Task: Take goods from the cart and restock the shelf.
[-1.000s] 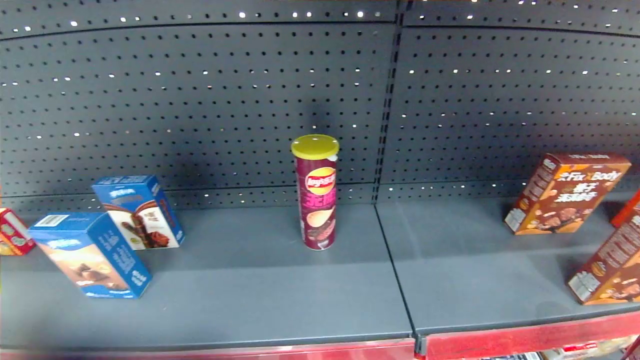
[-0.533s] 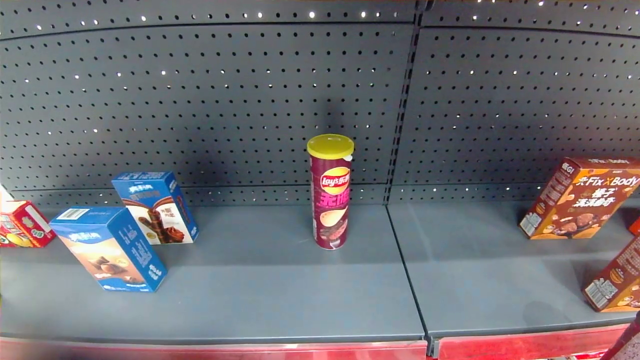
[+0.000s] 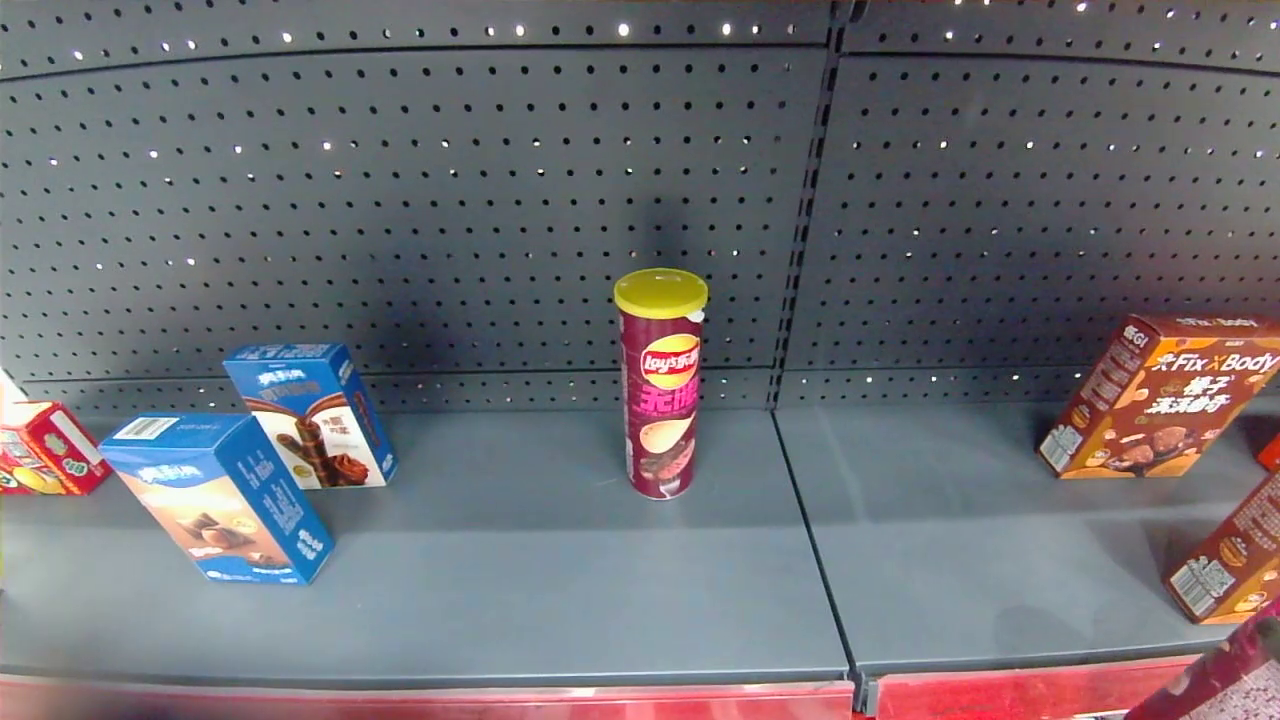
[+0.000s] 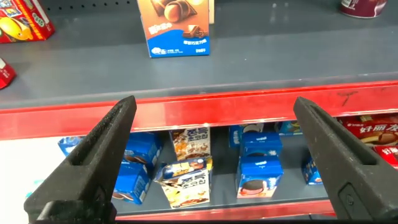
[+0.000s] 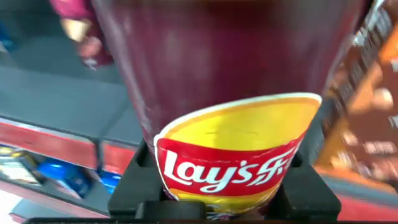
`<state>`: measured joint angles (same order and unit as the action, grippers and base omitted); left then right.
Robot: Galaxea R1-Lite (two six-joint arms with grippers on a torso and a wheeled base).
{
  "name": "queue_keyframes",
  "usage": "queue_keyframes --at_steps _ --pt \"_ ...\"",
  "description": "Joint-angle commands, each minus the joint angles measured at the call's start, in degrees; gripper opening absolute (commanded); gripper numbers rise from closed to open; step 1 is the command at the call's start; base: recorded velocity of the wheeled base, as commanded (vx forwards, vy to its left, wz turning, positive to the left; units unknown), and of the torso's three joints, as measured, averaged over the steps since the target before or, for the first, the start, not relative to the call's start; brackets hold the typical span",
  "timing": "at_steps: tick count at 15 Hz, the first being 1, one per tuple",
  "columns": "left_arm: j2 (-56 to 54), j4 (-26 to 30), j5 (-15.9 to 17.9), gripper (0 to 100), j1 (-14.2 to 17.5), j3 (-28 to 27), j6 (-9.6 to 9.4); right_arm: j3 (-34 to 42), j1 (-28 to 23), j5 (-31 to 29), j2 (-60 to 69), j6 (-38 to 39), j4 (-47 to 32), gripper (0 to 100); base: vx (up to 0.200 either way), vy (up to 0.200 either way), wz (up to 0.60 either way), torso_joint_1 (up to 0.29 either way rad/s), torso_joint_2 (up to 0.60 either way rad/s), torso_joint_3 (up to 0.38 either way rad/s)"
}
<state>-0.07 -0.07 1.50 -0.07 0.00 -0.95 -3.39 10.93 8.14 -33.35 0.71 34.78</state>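
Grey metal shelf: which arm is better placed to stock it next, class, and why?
Right. The right pincer grips a maroon cylindrical chip can, near the grey metal shelf's front right edge. The left pincer hangs open and empty, so it has nothing to place.

A shop aisle: grey pegboard-backed shelf (image 3: 560, 585) with red price rail (image 4: 217, 109), stocked with boxed snacks (image 3: 225, 495)
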Motion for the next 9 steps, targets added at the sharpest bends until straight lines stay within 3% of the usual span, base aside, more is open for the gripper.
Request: queue_keyframes --at_steps 1,9 --pt "0.07 -0.01 -0.01 100 -0.01 0.00 -0.02 -4.35 1.90 1.17 -2.86 0.00 -0.77 0 0.000 0.000 0.00 0.000 0.00 0.000" --pt "0.07 -0.01 -0.01 100 -0.01 0.00 -0.02 -4.52 3.57 4.51 -2.95 -0.27 -4.46 0 0.000 0.000 0.00 0.000 0.00 0.000"
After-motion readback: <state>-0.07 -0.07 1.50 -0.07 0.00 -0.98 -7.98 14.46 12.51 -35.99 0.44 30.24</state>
